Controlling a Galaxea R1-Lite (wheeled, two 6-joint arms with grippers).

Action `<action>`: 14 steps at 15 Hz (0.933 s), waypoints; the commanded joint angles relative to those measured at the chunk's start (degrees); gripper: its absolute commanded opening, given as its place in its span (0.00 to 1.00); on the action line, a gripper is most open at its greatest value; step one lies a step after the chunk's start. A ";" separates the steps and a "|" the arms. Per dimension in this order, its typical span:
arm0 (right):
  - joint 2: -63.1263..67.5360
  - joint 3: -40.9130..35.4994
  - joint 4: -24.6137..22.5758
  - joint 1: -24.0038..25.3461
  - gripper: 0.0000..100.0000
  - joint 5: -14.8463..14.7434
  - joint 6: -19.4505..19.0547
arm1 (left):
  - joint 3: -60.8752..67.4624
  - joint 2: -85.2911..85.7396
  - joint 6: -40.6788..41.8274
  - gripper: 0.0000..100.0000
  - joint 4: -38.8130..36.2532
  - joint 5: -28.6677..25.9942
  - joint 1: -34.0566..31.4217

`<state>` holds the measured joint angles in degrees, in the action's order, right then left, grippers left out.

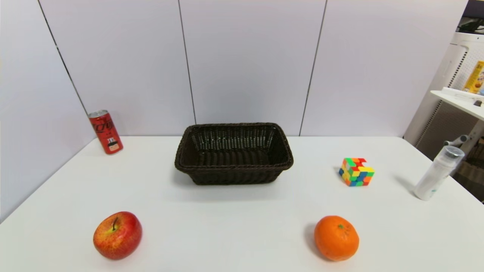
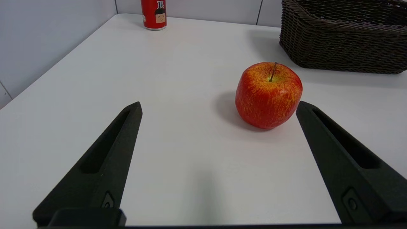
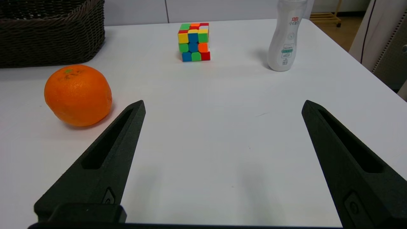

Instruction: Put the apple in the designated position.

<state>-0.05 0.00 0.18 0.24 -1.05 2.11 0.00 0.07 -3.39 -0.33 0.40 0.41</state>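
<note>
Just short of the apple (image 2: 268,95), left gripper (image 2: 219,106) wide apart, empty-handed.

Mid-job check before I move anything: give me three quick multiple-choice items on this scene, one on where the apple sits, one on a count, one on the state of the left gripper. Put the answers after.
1. Where is the apple?
A. Inside the basket
B. On the table, near front left
C. Beside the cube

2. How many round fruits lie on the table?
A. One
B. Two
C. Three

3. What state is the left gripper in?
A. Open, holding nothing
B. Shut on the apple
C. Shut on the can

Answers:
1. B, the head view shows the apple on bare tabletop, in front of and left of the empty basket.
2. B, only the apple and the orange are there.
3. A, in the left wrist view its fingers stand wide apart, short of the apple. The right gripper is open too, near the orange.
</note>
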 commanded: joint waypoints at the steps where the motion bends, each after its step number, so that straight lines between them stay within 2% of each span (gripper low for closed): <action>1: 0.05 0.00 -0.01 0.02 1.00 -0.01 0.00 | 0.00 -0.07 -0.04 1.00 -0.02 0.04 0.02; 5: 0.05 0.00 -0.01 0.02 1.00 -0.01 0.00 | -0.09 -0.25 0.40 1.00 0.15 0.13 -0.06; 7: 0.05 0.00 -0.01 0.02 1.00 -0.01 -0.09 | -0.79 -6.23 0.31 1.00 -0.46 0.13 0.02; 9: 0.05 0.00 -0.01 0.02 1.00 -0.01 0.00 | -7.03 -20.55 0.66 1.00 -8.46 -0.14 2.22; 11: 0.05 0.00 -0.01 0.02 1.00 -0.01 0.00 | -11.95 -34.17 3.74 1.00 -17.25 -0.84 11.27; 14: 0.05 0.00 -0.01 0.02 1.00 -0.01 0.00 | -16.79 -48.68 5.41 1.00 -18.83 -0.84 25.51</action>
<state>-0.05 0.00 0.18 0.24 -1.05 2.08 -9.18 -26.45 -0.33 -12.95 -0.05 10.39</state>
